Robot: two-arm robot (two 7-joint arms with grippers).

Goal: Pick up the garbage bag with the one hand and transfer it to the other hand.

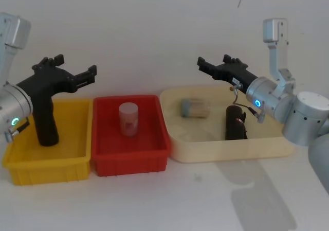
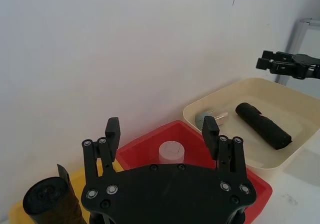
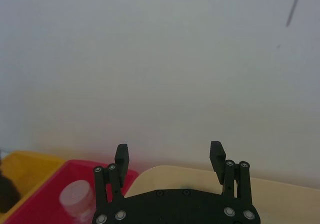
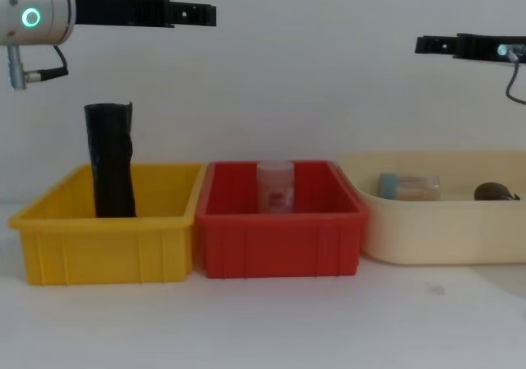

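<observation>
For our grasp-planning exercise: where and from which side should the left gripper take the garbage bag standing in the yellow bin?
Grip the garbage bag on its upper part, probably coming from above: it stands upright, rising over the walls of the yellow bin, and the open left gripper hangs higher.

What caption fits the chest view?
Both open grippers, left and right, hover high above three bins; garbage bag stands upright in yellow bin.

**Hidden and cut-off parts**

In the chest view the cream tray (image 4: 444, 229) runs off the right edge, and its wall hides all but the top of a dark object, possibly the black roll (image 4: 493, 191). The yellow bin (image 4: 107, 246) front hides the garbage bag (image 4: 111, 159) base.
</observation>
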